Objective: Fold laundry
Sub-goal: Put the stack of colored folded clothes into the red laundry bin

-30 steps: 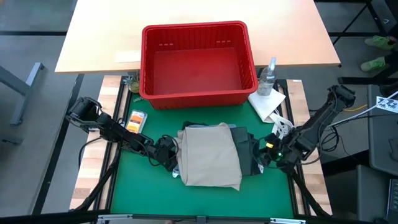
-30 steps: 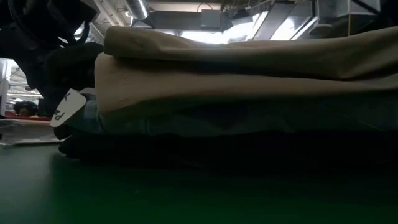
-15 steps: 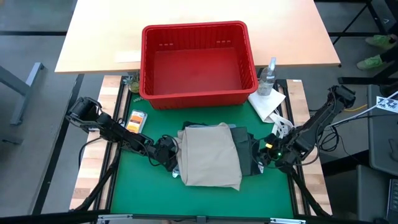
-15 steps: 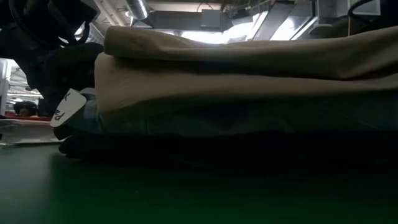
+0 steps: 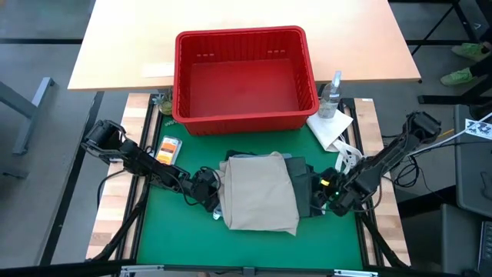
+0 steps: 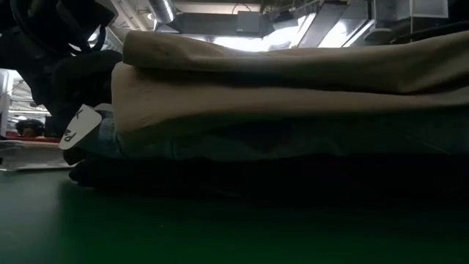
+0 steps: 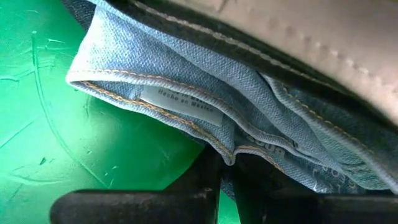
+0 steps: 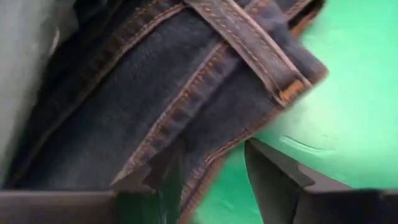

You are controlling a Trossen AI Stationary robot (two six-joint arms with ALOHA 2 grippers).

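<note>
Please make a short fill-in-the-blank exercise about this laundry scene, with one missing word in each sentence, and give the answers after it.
1. The folded piece on top of the stack is ____ in colour.
2. The red basket holds ____.
3. The left gripper is shut on the ____ blue denim.
4. The mat under the clothes is ____.

Answers: beige; nothing; light; green
</note>
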